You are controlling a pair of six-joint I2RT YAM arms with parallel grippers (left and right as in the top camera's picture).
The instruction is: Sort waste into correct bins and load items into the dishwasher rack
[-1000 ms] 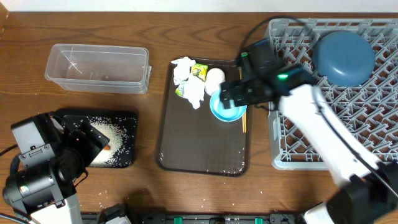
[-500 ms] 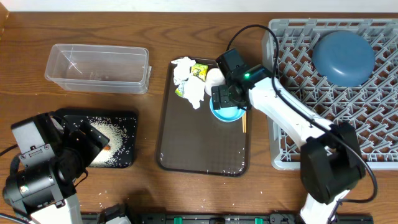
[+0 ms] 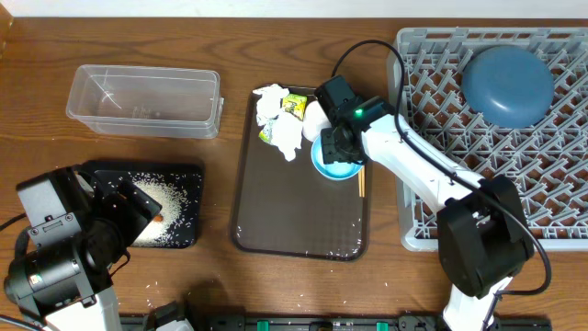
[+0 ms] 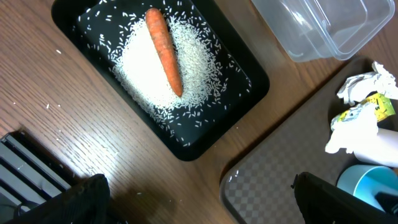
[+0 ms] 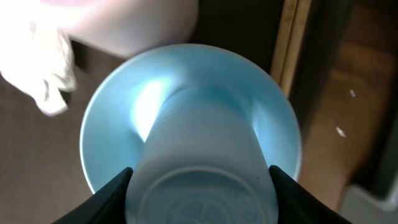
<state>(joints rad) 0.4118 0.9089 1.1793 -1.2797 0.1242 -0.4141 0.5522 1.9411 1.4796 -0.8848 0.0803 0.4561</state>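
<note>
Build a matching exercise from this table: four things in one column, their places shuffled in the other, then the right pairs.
Things:
1. carrot
2. plate
3. napkins
4. cup

Places:
A. in the rack
B. standing in the bowl
C. lying on the rice
D. beside the wrapper

Pairs: 1-C, 2-A, 3-D, 4-B
</note>
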